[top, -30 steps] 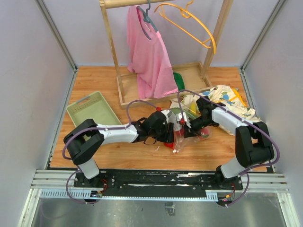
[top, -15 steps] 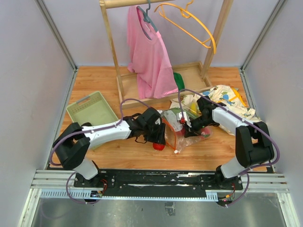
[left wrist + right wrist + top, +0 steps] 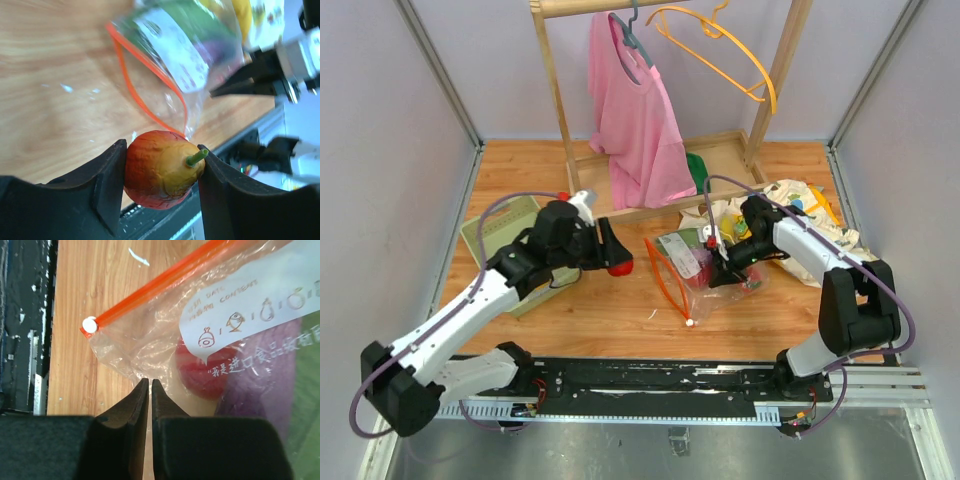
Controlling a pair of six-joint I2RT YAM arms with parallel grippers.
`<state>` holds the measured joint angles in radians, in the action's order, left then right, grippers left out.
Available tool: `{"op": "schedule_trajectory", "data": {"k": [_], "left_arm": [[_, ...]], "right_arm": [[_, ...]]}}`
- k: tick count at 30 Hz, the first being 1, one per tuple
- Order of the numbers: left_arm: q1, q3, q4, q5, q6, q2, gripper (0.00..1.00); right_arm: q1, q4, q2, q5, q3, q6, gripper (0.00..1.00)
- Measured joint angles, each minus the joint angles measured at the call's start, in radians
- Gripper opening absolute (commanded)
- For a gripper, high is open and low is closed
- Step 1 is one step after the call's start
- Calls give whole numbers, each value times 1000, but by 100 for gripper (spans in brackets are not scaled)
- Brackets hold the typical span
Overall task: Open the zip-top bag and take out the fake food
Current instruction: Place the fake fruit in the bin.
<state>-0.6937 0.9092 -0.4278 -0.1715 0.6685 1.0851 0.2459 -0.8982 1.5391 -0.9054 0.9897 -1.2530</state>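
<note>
The zip-top bag lies on the wooden floor, its orange-red mouth gaping to the left. Fake food is still inside it: a red piece, a purple one and a green one. My left gripper hovers left of the bag, near the tray, shut on a red-and-yellow fake fruit with a green stem. My right gripper is at the bag's right side. In the right wrist view its jaws are almost together, empty, just above the bag's clear film.
A pale green tray sits at the left, partly under my left arm. A dinosaur-print cloth lies right of the bag. Behind stands a wooden rack with a pink shirt and a yellow hanger.
My left arm has pulled the red-and-yellow fruit out of the bag and carried it left, towards the tray. The bag stays with its mouth open. The right gripper has stayed at the bag.
</note>
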Motion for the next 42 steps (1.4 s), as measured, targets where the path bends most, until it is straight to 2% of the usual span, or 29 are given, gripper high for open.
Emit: {"op": "schedule_trajectory", "data": {"k": [7,11,16,22,23,28,35,42], "left_arm": [[366,-26,-61,22,-26,-144,12],[567,-36,-61,12,-60,-138,12],[746,-33,-72,47,-125,-66,8],[774,17,-87,296,-268,50,8],[774,18,-85,303,-273,53,8],[776,23,-25,480,-428,131,7],[776,-71,179,591,-682,190,7],[776,-121,348,610,-912,288,5]], "right_arm": [[-2,-122,-41,-61,95,5,9],[-3,-141,-65,-105,98,24,10],[-37,-138,-88,-130,63,39,10],[-77,-129,-93,-145,45,51,10],[-79,-127,-93,-145,45,51,10],[-80,-122,-93,-150,41,51,10],[-80,-120,-93,-151,32,51,10],[-80,-120,-93,-151,29,51,10]]}}
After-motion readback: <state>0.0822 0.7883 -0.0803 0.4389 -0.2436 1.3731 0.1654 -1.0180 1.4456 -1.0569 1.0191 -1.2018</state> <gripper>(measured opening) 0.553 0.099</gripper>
